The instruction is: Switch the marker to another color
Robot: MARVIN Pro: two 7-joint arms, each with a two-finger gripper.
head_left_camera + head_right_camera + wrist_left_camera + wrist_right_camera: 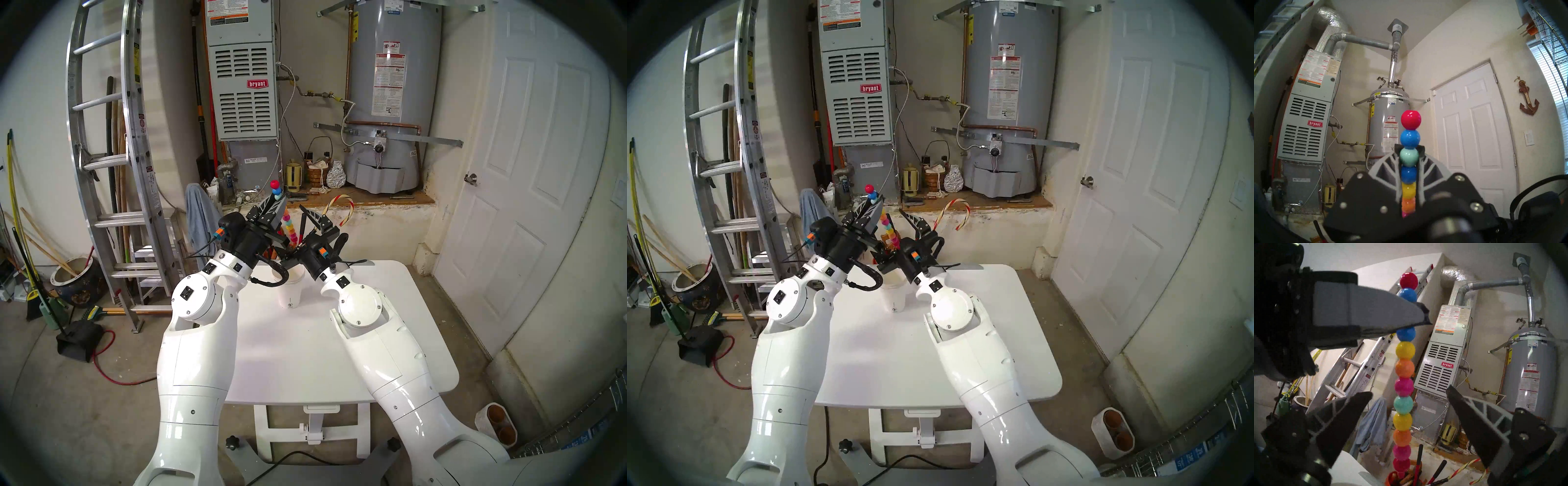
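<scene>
Marker [1404, 372] upright, pinched near its top by left gripper [1409, 157].
Right gripper [1409, 395] spread wide beside it, touching nothing; eleven beads visible, one hidden.

Left gripper [275, 200] raised above white table [390, 325], clamped near top of beaded marker [289, 222]; red and blue beads protruding above fingers. Right gripper [310, 217] just beside, jaws apart, nothing held. White cup [290, 290] below both. Striped candy cane [341, 208] behind.
</scene>
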